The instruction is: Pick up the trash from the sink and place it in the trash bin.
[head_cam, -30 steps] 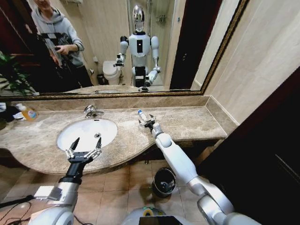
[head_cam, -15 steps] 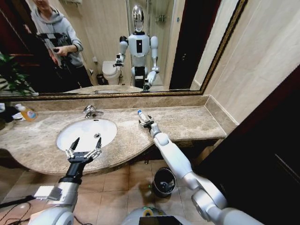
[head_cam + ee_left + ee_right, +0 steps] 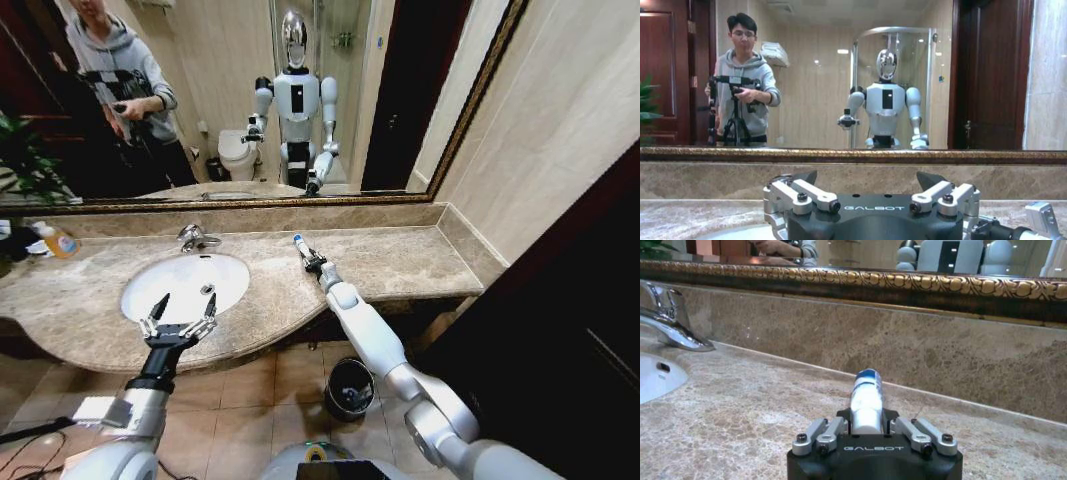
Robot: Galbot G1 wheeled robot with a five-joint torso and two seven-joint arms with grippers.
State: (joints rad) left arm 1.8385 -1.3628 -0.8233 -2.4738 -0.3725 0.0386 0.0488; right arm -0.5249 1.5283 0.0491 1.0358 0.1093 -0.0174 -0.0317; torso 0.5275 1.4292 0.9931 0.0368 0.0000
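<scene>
okay, my right gripper (image 3: 870, 427) sits low over the countertop (image 3: 400, 255), well to the side of the sink (image 3: 185, 285), and its fingers have come in snug against a small white bottle with a blue cap (image 3: 865, 397). the bottle lies on its side, pointing straight ahead of the gripper toward the backsplash, cap end farthest from me, body wedged between the pads. i judge the grip is made but the bottle is not yet lifted; it looks to rest on the marble.

it reads to me as light, stiff plastic, smooth and round, so it could roll or squirt forward out of a pinch. holding it across the body near the back end, as i have it, seems fine, though a hold nearer its middle would be safer against tipping.

my left gripper (image 3: 178, 322) hovers at the near rim of the sink with its fingers spread wide and nothing in them. the faucet (image 3: 195, 238) stands beyond it.

the trash bin (image 3: 349, 388) waits on the floor below the counter edge, down and back from the right gripper, under my forearm.
</scene>
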